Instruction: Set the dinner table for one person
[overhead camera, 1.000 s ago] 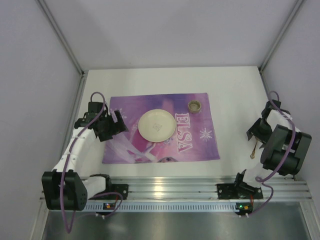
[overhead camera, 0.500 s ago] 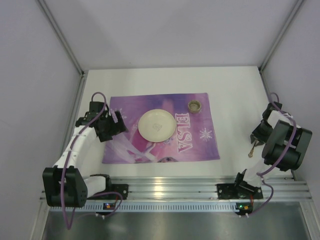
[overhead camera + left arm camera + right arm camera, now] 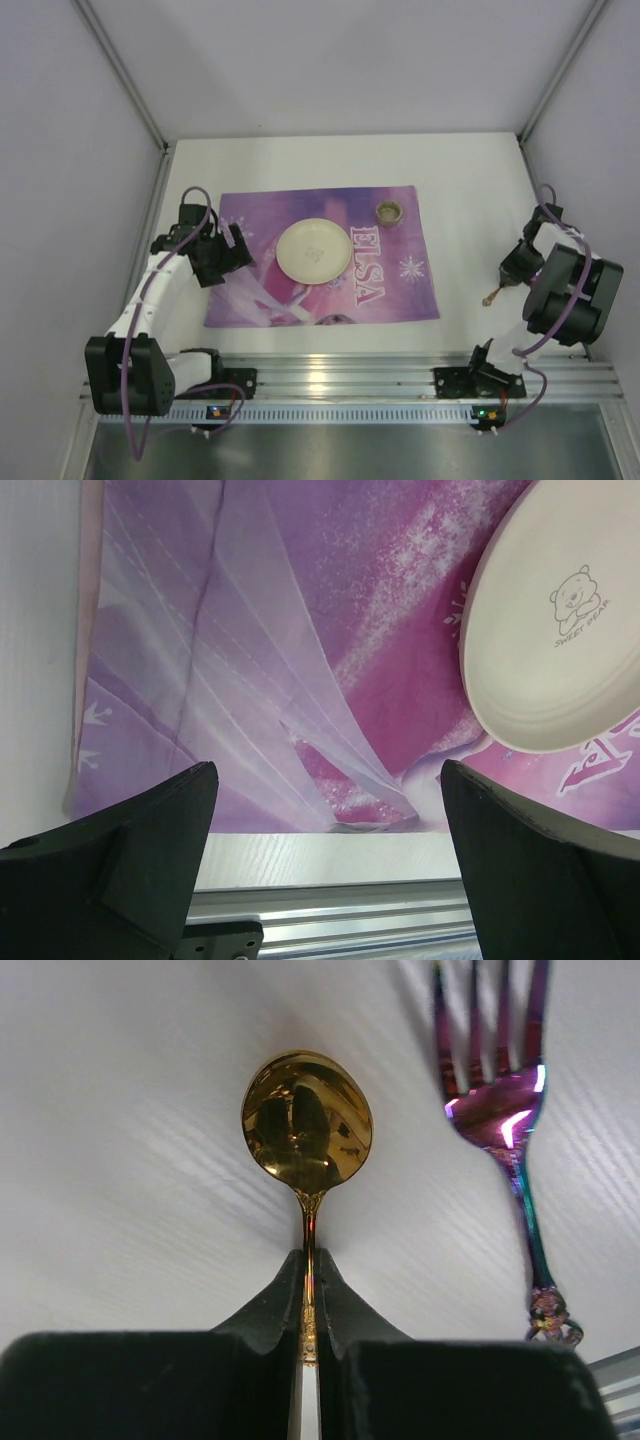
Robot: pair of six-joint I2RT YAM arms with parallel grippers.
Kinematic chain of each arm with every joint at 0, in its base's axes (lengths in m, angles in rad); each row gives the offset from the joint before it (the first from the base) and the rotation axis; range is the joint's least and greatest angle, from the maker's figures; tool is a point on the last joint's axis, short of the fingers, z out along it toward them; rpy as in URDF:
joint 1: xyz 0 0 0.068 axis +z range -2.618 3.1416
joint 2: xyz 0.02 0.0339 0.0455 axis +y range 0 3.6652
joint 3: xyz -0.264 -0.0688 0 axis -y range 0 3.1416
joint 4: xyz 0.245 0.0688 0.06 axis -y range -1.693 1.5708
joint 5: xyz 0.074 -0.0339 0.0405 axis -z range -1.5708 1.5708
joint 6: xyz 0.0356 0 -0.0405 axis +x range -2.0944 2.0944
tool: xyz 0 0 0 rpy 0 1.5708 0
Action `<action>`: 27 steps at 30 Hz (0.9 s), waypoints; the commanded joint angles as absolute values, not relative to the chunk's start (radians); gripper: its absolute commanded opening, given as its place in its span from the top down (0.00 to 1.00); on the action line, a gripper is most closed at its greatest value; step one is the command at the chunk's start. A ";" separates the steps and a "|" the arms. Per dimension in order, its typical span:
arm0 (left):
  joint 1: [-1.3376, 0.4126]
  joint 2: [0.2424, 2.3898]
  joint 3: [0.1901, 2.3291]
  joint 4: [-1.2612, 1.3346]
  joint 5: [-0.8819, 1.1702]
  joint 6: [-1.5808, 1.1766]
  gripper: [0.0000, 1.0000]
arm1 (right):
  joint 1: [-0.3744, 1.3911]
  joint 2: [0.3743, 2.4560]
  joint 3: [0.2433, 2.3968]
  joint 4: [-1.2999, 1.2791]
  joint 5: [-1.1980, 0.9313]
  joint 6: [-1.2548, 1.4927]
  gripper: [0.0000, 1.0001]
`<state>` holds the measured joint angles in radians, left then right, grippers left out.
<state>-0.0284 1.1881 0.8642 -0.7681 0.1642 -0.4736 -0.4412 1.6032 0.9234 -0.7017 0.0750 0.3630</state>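
Now right gripper pinches gold spoon by its handle, well right of placemat. Left gripper spread wide above placemat's left part.

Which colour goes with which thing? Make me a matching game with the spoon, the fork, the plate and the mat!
Things:
1. spoon
2. fork
3. plate
4. placemat

Colours:
A. cream, with a little bear printed on it
B. shiny gold
C. purple picture print
D. shiny rainbow purple metal

Right pairs: 1-B, 2-D, 3-A, 4-C.
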 commanded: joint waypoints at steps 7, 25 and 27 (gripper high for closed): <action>-0.032 1.126 0.896 -0.818 0.155 -0.526 0.02 | -0.236 1.464 1.009 -0.749 0.020 0.423 1.00; -0.031 1.020 0.933 -0.873 0.018 -0.474 0.02 | 0.486 1.636 1.364 -0.836 0.032 0.614 1.00; -0.031 1.014 0.925 -0.862 0.009 -0.477 0.01 | 0.520 1.706 1.403 -0.838 0.034 0.606 1.00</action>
<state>-0.0284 1.0370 0.9245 -0.8680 0.0349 -0.4908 0.4820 1.6310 1.3415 -0.8230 0.0132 0.5888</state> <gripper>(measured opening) 0.985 0.014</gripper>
